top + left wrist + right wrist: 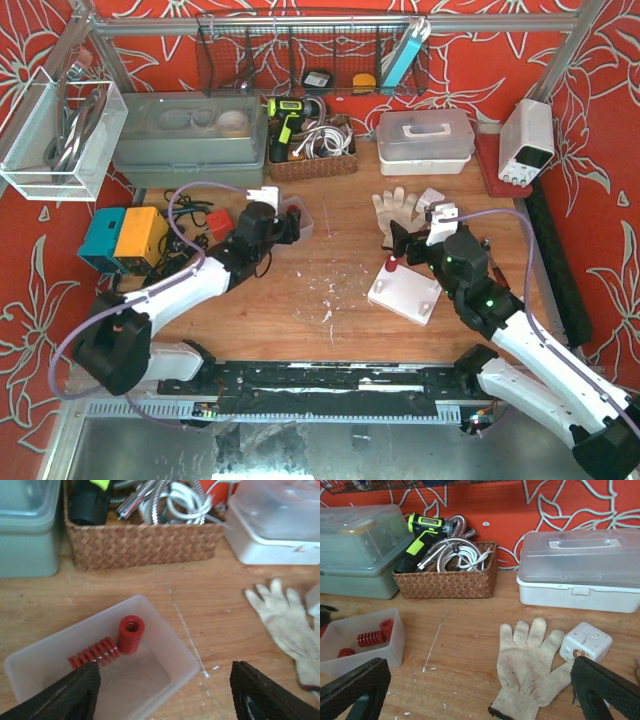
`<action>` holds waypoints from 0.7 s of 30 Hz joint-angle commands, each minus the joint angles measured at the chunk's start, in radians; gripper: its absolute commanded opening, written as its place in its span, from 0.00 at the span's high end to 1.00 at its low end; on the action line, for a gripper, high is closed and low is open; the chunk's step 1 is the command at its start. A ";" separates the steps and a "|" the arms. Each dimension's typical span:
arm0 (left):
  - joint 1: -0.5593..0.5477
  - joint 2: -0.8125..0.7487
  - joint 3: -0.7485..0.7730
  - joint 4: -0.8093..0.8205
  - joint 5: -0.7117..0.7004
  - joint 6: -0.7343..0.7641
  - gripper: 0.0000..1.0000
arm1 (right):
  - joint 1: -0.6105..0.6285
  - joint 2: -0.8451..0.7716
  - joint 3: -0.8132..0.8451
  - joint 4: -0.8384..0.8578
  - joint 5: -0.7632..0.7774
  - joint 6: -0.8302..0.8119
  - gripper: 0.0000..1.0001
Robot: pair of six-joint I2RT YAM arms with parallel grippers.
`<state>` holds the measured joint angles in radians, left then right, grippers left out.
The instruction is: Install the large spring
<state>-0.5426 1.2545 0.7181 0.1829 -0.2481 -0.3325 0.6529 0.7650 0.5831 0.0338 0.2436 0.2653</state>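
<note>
In the left wrist view the bottom edge cuts off both fingers point(75, 695) of the left gripper point(165, 672), and one finger covers an end of the lying red spring point(97, 652). The glove point(285, 615) runs off the right edge. From above, the bin point(305, 222) lies partly behind that gripper, one spring showing as a red spot

Readable text: none found in any view.
White cube point(585, 641): small red mark seen, not legible.
Power supply point(527, 140): front panel too small to be read.
Drill point(422, 531): no brand made out.
</note>
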 commanded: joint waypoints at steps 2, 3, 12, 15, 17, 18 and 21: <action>0.067 0.132 0.061 -0.012 0.052 0.101 0.44 | 0.002 -0.063 0.037 -0.206 -0.054 0.011 0.01; 0.071 0.163 0.080 -0.011 0.054 0.122 0.50 | 0.002 -0.077 0.033 -0.208 -0.057 0.014 0.01; 0.087 0.370 0.203 -0.028 0.066 0.208 0.61 | 0.001 -0.129 0.005 -0.201 -0.075 0.030 0.01; 0.098 0.419 0.242 -0.044 0.065 0.216 0.60 | 0.001 -0.130 0.002 -0.199 -0.059 0.032 0.01; 0.106 0.447 0.265 -0.060 0.066 0.214 0.61 | 0.001 -0.135 0.001 -0.202 -0.056 0.032 0.01; 0.110 0.463 0.273 -0.065 0.066 0.211 0.62 | 0.001 -0.138 -0.001 -0.200 -0.055 0.031 0.01; 0.116 0.489 0.279 -0.059 0.081 0.208 0.64 | 0.001 -0.143 -0.008 -0.186 -0.047 0.031 0.01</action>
<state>-0.4377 1.7111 0.9764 0.1421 -0.1802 -0.1352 0.6529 0.6384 0.5911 -0.1513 0.1818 0.2836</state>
